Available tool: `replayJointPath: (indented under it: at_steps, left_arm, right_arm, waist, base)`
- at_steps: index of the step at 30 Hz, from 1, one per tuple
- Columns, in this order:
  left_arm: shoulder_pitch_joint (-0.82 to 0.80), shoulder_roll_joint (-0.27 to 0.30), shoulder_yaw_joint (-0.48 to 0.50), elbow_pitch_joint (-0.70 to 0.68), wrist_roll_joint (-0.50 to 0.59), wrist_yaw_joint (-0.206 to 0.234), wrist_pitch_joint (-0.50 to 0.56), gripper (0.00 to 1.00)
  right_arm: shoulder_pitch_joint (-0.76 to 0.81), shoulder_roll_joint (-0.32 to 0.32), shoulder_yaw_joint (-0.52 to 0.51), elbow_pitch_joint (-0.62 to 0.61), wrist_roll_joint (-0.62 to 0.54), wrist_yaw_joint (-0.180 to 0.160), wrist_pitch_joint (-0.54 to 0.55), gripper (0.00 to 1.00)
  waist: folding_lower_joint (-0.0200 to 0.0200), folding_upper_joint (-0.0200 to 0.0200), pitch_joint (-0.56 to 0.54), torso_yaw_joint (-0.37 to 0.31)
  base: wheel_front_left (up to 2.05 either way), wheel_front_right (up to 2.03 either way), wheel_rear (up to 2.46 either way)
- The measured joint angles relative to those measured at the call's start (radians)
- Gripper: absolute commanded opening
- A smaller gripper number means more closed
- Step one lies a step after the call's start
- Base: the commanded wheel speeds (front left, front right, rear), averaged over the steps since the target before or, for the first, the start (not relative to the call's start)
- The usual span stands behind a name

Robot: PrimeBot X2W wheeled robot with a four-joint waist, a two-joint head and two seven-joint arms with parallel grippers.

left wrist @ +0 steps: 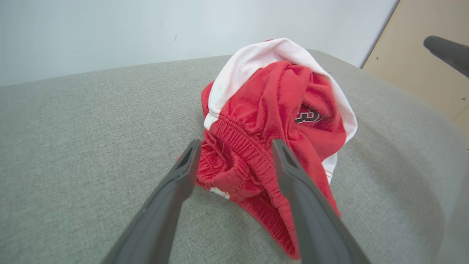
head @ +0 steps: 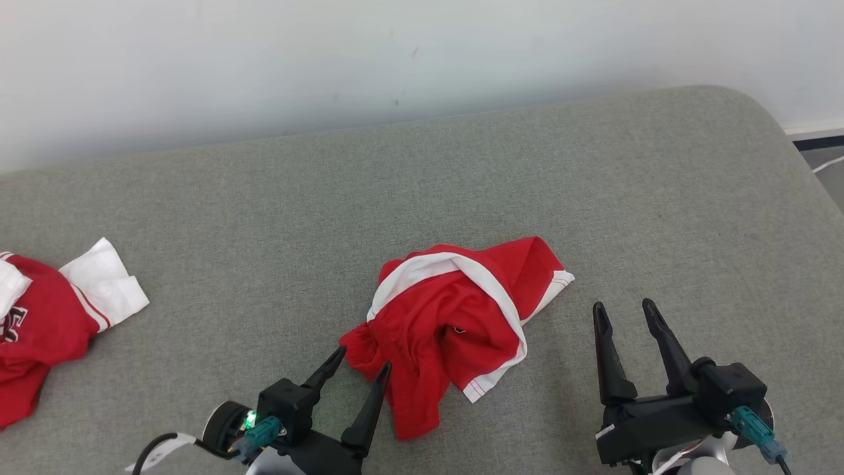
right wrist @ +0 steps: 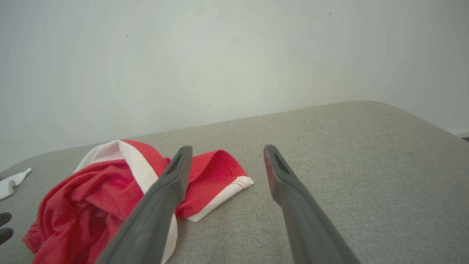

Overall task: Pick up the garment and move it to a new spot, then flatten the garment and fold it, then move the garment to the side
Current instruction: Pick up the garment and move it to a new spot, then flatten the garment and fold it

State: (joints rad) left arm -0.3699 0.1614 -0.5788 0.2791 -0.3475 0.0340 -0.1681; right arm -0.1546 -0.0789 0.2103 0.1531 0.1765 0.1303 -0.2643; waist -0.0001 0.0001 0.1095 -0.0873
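The garment is a pair of red shorts with white trim, lying crumpled in a heap on the grey cushion near the middle front. Its elastic waistband faces my left gripper, which is open at the heap's near left edge, with the fabric lying loose between and just past the fingertips. In the left wrist view the left gripper has its fingers spread with red cloth showing between them. My right gripper is open to the right of the garment, clear of it; in its own view the right gripper stands over bare cushion.
A second red and white garment lies at the cushion's far left edge. The grey cushion ends at a pale wall behind and rounds off at the right, where floor shows. A tan panel stands beyond the cushion's right end.
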Motion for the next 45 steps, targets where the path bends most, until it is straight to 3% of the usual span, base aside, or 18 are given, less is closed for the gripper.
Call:
replayJointPath:
  at_steps: [6, 25, 26, 27, 28, 32, 39, 45]
  left_arm:
    - [0.005, 0.017, 0.007, 0.010, -0.013, 0.004, 0.008, 1.00]
    - [-0.034, -0.037, -0.035, 0.142, -0.051, -0.041, 0.016, 1.00]
    - [-0.038, -0.039, -0.037, 0.150, -0.053, -0.042, 0.017, 0.98]
    - [-0.041, -0.041, -0.036, 0.158, -0.058, -0.046, 0.017, 0.70]
    - [-0.044, -0.042, -0.036, 0.165, -0.064, -0.052, 0.017, 0.00]
    - [-0.051, -0.049, -0.036, 0.180, -0.069, -0.058, -0.001, 0.00]
    - [-0.065, -0.031, -0.001, 0.182, -0.075, -0.025, -0.037, 0.00]
    - [-0.080, 0.068, 0.071, 0.063, -0.073, 0.029, -0.051, 0.00]
  right_arm:
    - [-0.006, 0.000, 0.009, 0.002, 0.007, 0.000, 0.000, 1.00]
    - [-0.021, 0.003, 0.008, 0.006, 0.009, 0.000, 0.000, 1.00]
    - [-0.021, 0.003, 0.008, 0.007, 0.009, 0.000, 0.000, 1.00]
    - [-0.021, 0.004, 0.009, 0.008, 0.009, 0.000, 0.000, 1.00]
    - [-0.021, 0.004, 0.009, 0.008, 0.009, 0.000, 0.000, 1.00]
    - [-0.021, 0.005, 0.009, 0.008, 0.009, 0.000, 0.000, 1.00]
    - [-0.017, 0.005, 0.001, 0.005, 0.006, 0.000, 0.000, 1.00]
    - [0.002, 0.005, 0.002, 0.011, 0.006, 0.000, 0.000, 1.00]
  waist:
    - [0.0000, 0.0000, 0.006, -0.013]
    - [0.0001, 0.0000, 0.027, -0.073]
    - [0.0001, 0.0000, 0.027, -0.076]
    - [0.0001, 0.0000, 0.027, -0.078]
    - [0.0001, 0.0000, 0.026, -0.079]
    - [0.0001, 0.0000, 0.024, -0.081]
    - [0.0001, 0.0000, 0.016, -0.066]
    - [0.0001, 0.0000, -0.004, -0.021]
  base:
    - [0.00, 0.00, 0.00]
    - [0.00, 0.00, 0.00]
    - [0.00, 0.00, 0.00]
    - [0.00, 0.00, 0.00]
    - [0.00, 0.00, 0.00]
    - [0.00, 0.00, 0.00]
    - [0.00, 0.00, 0.00]
    - [0.00, 0.00, 0.00]
